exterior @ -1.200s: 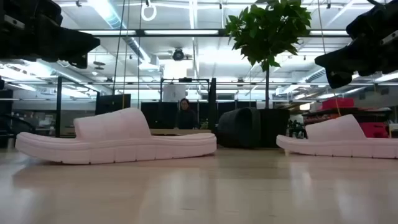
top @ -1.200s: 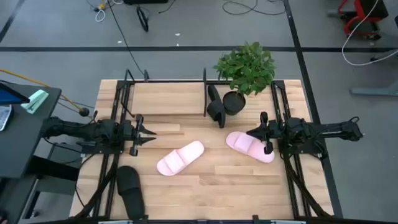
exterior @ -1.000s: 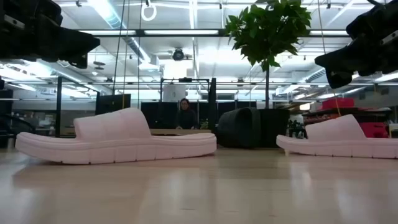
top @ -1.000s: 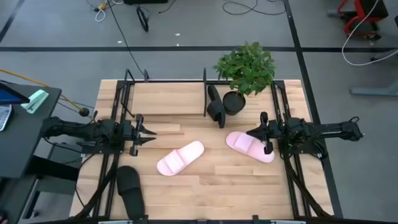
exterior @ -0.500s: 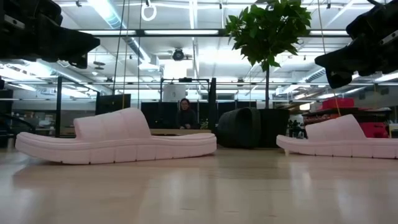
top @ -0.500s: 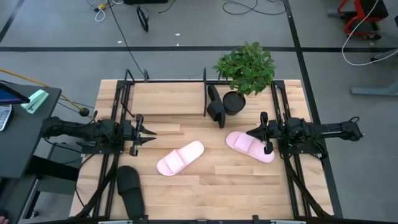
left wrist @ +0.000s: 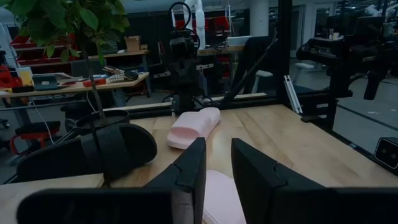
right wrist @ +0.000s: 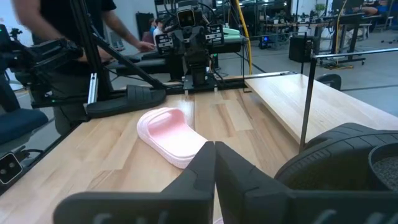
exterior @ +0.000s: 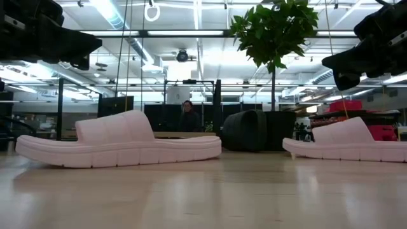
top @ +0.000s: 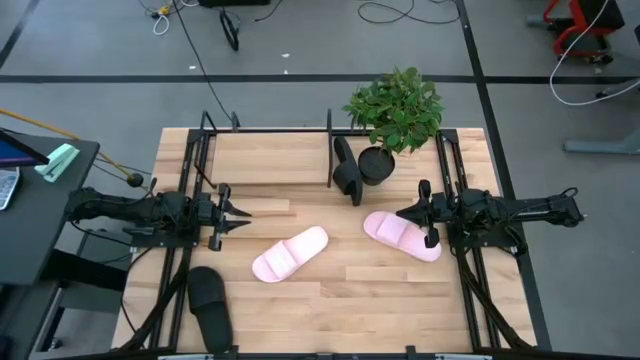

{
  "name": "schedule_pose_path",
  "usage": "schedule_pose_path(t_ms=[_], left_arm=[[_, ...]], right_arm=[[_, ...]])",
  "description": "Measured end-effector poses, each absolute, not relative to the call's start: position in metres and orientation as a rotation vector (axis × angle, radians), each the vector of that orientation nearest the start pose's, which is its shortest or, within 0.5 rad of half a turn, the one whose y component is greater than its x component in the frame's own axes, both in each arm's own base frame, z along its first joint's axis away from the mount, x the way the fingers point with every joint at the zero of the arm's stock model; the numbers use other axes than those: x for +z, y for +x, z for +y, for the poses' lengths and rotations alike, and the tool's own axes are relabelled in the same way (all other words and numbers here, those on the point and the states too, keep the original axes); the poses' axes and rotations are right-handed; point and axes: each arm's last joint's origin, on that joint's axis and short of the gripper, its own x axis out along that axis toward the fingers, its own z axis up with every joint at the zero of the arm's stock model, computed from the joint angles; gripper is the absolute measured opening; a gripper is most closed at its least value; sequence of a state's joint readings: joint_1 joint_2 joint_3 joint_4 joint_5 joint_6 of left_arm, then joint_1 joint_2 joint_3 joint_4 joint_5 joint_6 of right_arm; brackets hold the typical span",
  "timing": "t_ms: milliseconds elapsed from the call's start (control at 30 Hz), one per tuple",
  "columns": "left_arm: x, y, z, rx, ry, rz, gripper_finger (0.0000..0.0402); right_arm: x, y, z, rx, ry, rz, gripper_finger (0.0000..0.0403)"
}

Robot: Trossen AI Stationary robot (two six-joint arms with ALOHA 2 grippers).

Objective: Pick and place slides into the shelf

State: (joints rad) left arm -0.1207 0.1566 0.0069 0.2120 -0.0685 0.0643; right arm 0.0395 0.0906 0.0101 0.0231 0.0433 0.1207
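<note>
The two pale pink slides lie sole-down on the table: one in the middle [top: 290, 254], one on the right [top: 402, 236]. A black slide [top: 210, 305] lies by the near left edge. The other black slide [top: 348, 172] lies beside the shelf's right end post. The shelf [top: 268, 184] is a raised wooden board with thin black end posts, standing at the far left of the table. My left gripper [top: 244, 213] hovers left of the middle pink slide, its fingers [left wrist: 193, 165] a little apart. My right gripper [top: 402, 213] hangs shut above the right pink slide [exterior: 348, 141], clear of it.
A potted plant [top: 395, 110] stands at the far right, its dark pot [top: 377, 165] right next to the black slide. Bare wood lies between the slides and along the near edge. A person moves beyond the table's left side [right wrist: 93, 18].
</note>
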Motion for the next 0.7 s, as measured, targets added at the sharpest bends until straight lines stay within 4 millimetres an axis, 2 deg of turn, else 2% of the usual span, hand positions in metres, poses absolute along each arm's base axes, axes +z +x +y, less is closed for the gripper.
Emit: schedule_pose_path(t_ms=[267, 700], left_arm=[[0.1735, 0.1064, -0.0109, -0.05, 0.058, -0.064, 0.0091], [0.1734, 0.1064, -0.0109, -0.05, 0.059, -0.063, 0.0082]], right_arm=[[0.1619, 0.1026, 0.0028, -0.007, 0.118, 0.058, 0.0014], [0.1619, 0.1026, 0.0028, -0.007, 0.118, 0.058, 0.0014]])
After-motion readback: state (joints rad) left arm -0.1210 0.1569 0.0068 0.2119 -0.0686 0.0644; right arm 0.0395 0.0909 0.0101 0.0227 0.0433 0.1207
